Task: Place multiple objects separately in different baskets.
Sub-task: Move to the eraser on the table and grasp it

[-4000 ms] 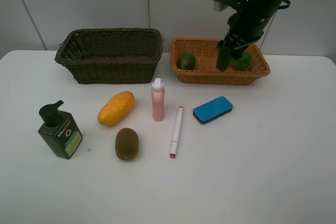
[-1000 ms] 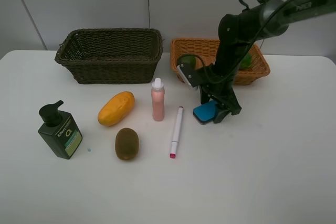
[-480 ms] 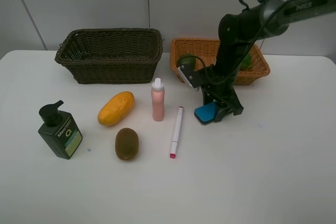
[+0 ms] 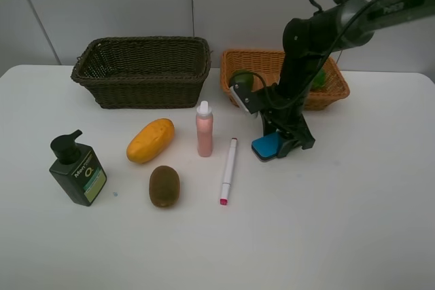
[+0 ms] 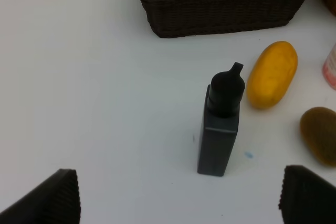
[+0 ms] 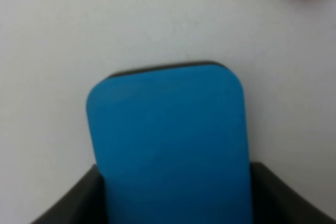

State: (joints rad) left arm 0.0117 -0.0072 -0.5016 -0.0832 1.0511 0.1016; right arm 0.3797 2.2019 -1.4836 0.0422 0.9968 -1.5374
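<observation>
Blue eraser point(image 4: 266, 146) sits low on the white table point(image 4: 340, 229), in front of the light tan basket point(image 4: 333, 92) and outside both baskets, just right of the white marker point(image 4: 228, 170). The right gripper point(image 4: 283, 142) is down on it, its arm reaching across the tan basket's front edge. In the right wrist view dark fingers point(image 6: 79, 203) stand against both long sides of the eraser, so this pincer is clamped on the eraser at a middling width, with the eraser's rounded end sticking out past the fingertips (whether it rests on the table or is raised a little I cannot tell).

Two green fruits lie in the tan basket: one green fruit point(image 4: 239, 78) at its left end, the other green fruit point(image 4: 317, 78) toward its right end, both partly hidden by the arm. The dark olive basket point(image 4: 146, 89) stands to the left of the tan one, near it but apart.

In front of the dark basket the yellow mango point(image 4: 150, 140) lies on the table, with the pink spray bottle point(image 4: 204, 130) upright just to its right and the brown kiwi point(image 4: 164, 185) nearer the front edge. The dark green pump bottle point(image 4: 78, 171) stands upright at the far left.

The left gripper point(image 5: 184, 203) shows only in its own wrist view: its two tips stand far apart, wide and holding nothing, above the table near the pump bottle
</observation>
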